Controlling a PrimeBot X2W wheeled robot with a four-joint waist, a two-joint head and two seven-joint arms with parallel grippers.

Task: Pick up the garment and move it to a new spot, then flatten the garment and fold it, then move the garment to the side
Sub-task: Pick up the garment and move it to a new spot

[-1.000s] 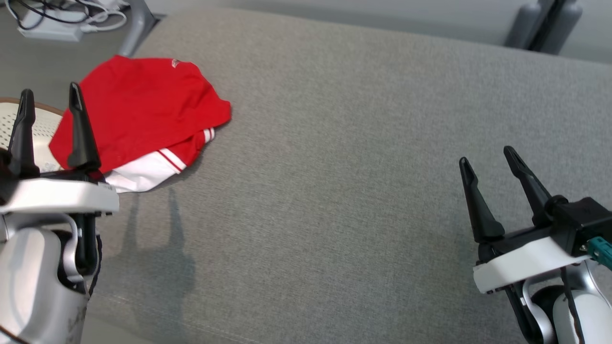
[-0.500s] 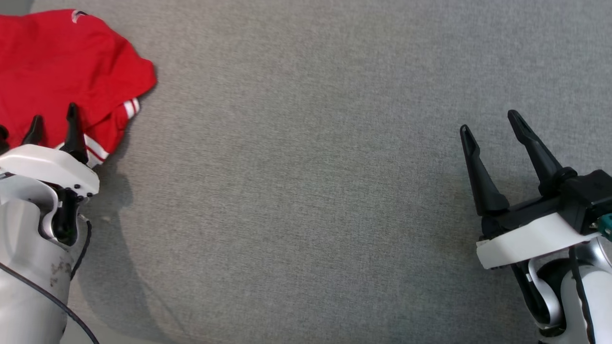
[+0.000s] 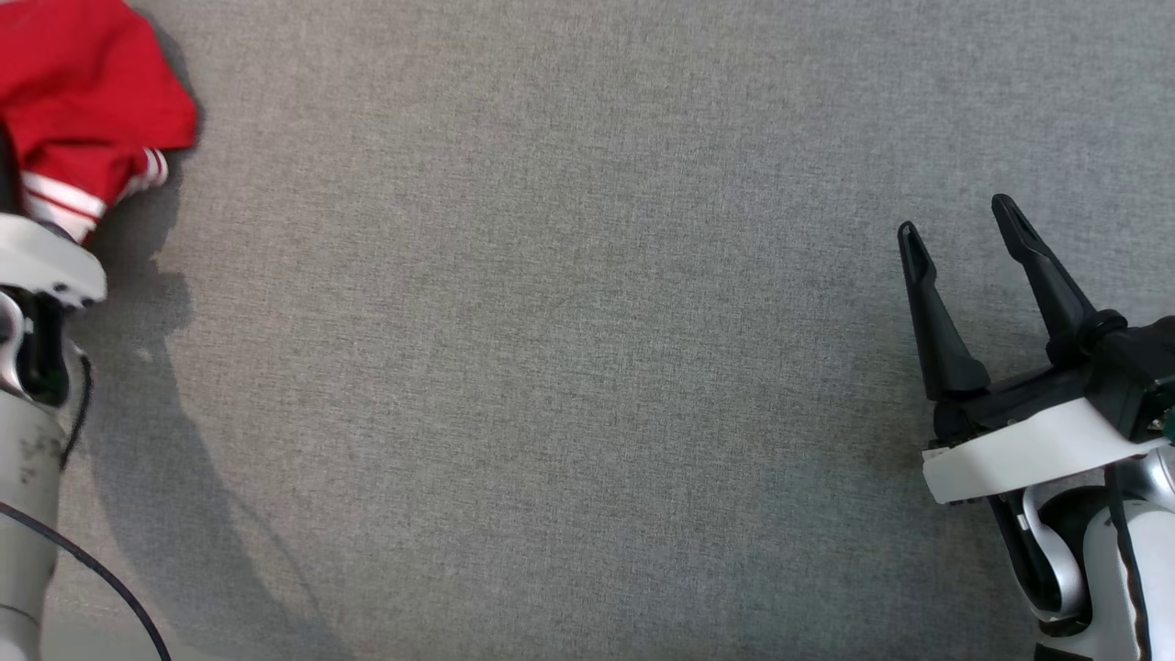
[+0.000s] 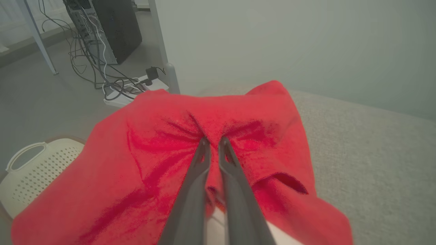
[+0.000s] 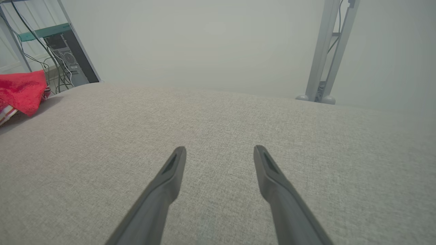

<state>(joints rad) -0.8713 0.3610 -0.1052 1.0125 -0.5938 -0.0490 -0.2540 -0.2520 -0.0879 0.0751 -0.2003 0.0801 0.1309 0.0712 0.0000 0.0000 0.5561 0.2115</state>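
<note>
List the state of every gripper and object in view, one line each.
left gripper: shut, pinching a fold of the red garment.
right gripper: open, empty, over the bare grey cushion.
red garment: crumpled, not yet flattened, at the cushion's left end.
white basket: partly hidden by the garment; contents cannot be told.

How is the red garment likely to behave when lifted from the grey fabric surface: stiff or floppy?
Probably floppy: creases fan out from where the left gripper pinches the red garment, so it should hang down and drape. It looks thin, so it is likely light. Its white striped hem may drag over the grey fabric surface.
</note>
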